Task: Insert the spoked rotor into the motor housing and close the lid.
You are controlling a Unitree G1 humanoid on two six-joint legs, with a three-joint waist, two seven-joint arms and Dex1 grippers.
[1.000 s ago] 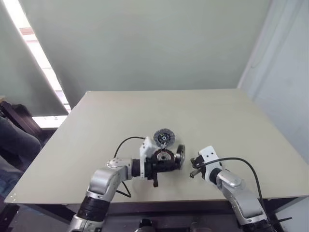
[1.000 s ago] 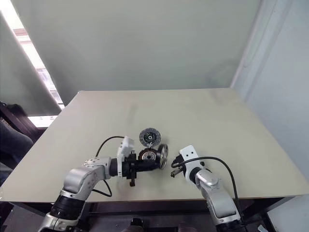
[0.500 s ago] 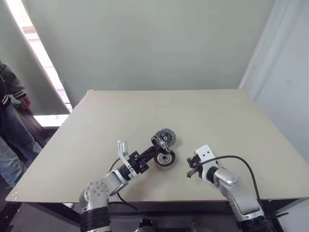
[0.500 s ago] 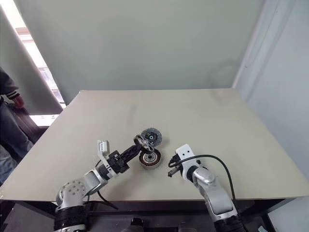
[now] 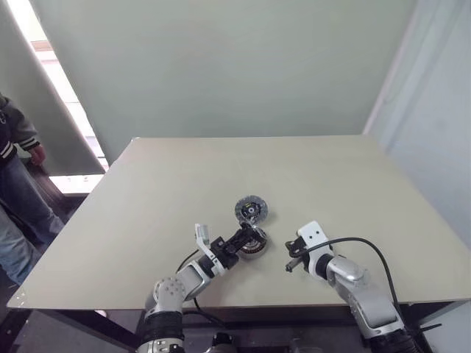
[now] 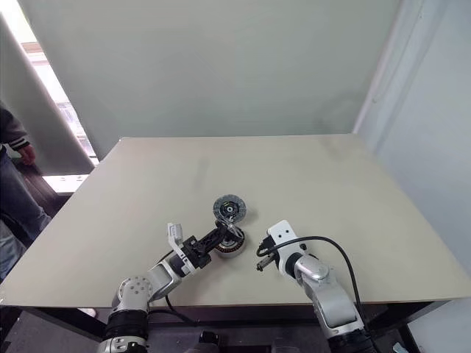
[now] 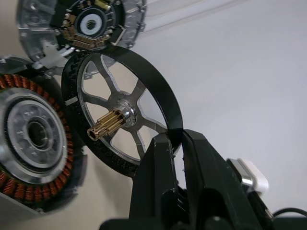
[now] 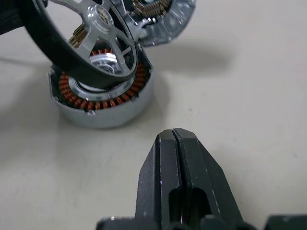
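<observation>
A person point(image 5: 16, 191) stands past the table's point(image 5: 147, 191) left edge, by a bright window. The left gripper point(image 7: 176, 143) pinches the rim of the spoked rotor point(image 7: 122, 112). The wheel is held tilted in the air, and its little gold shaft points at the motor housing point(image 8: 103, 98) just beside it. The housing lies flat, copper ring up. The lid point(image 5: 250, 209) stands tipped up just behind it. The right gripper point(image 8: 173, 139) is squeezed together with nothing in it, near the housing. The tan table top has lots of bare room behind. Plain pale walls stand around.
</observation>
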